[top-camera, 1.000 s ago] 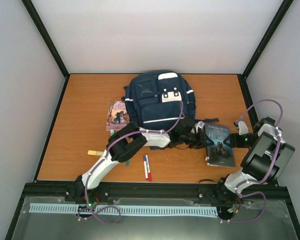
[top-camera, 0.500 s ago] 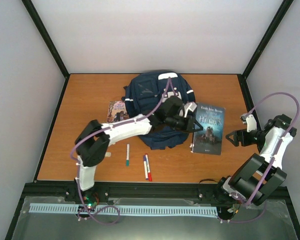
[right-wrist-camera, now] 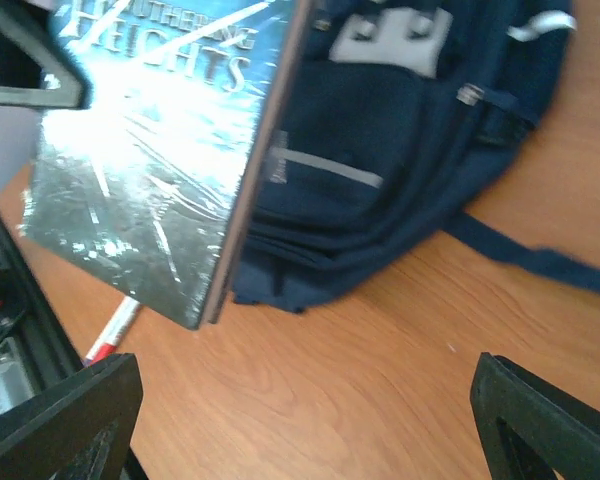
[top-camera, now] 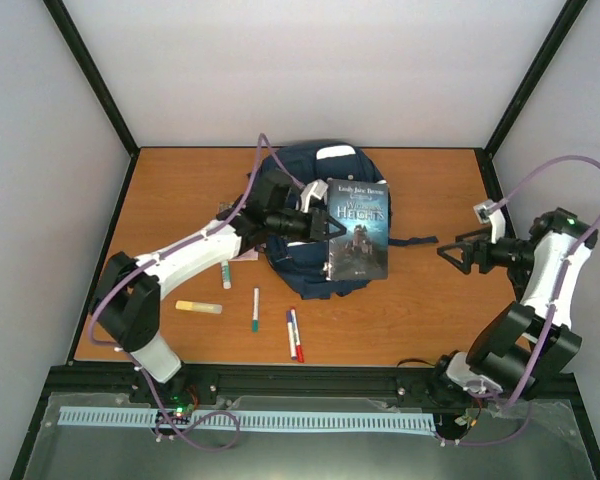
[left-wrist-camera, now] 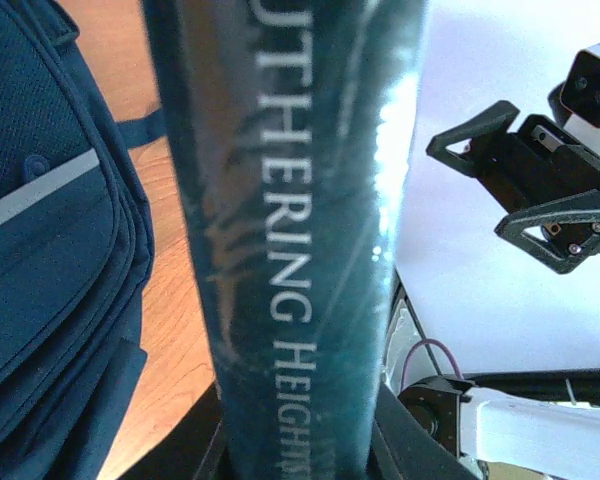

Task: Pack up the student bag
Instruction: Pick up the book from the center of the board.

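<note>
The left gripper (top-camera: 320, 226) is narrowed onto the book (top-camera: 358, 228), clamping it at the spine edge. In the left wrist view the spine fills the centre of the frame. The book is stiff, and its cover is glossy and reflective, so it is likely to slip under a light grip.

The bag (top-camera: 292, 268) lies flat on the table (top-camera: 430, 320) in the upper centre of the top view. It sits directly below and to the left of the held book, which covers its right half. In the left wrist view the bag occupies the left edge, just beside the spine.

The bag is soft fabric and will probably sag and shift when pushed. The firmest holds appear to be a seam, a strap or the rim of an opening. Whether a compartment is unzipped cannot be determined.

The right gripper (top-camera: 448, 253) stands spread wide and empty at the right of the top view, well apart from the bag and pointing toward it.
</note>
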Action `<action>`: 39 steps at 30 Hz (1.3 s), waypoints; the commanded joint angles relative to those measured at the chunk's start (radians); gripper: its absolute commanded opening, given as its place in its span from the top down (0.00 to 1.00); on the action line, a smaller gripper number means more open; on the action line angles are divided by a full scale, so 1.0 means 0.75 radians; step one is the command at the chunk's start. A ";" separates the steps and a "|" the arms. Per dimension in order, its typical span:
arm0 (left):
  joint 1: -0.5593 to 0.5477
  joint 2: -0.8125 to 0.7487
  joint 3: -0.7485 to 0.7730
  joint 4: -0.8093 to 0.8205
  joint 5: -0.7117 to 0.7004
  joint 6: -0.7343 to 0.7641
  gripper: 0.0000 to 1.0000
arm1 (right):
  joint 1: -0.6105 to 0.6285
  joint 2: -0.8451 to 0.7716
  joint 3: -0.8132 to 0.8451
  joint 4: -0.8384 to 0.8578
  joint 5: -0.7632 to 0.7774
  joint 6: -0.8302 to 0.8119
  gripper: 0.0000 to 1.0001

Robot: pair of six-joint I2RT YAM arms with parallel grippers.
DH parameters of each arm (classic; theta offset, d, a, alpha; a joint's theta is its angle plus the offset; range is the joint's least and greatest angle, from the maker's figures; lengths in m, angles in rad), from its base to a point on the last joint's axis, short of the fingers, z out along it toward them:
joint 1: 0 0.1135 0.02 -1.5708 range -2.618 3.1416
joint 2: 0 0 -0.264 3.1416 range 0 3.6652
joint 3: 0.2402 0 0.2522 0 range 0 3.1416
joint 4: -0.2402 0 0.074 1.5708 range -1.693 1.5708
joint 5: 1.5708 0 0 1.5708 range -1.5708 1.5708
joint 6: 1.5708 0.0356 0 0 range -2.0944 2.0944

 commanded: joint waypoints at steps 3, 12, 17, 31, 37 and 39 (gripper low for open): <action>0.031 -0.220 -0.003 0.256 0.207 0.088 0.99 | 0.256 -0.059 0.095 0.032 -0.213 0.135 0.08; 0.053 -0.300 0.008 0.367 0.195 -0.033 0.99 | 0.370 -0.003 0.156 0.200 -0.515 0.434 0.05; 0.061 -0.295 0.062 0.383 0.152 -0.063 0.99 | 0.417 0.113 0.220 0.127 -0.669 0.437 0.08; 0.113 -0.060 0.300 0.475 0.275 -0.169 0.99 | 0.669 0.344 0.335 -0.061 -0.794 0.276 0.17; 0.128 0.000 0.337 0.486 0.288 -0.191 0.99 | 0.682 0.328 0.311 -0.060 -0.814 0.256 0.25; 0.131 0.015 0.339 0.495 0.295 -0.199 0.99 | 0.683 0.321 0.308 -0.062 -0.824 0.256 0.27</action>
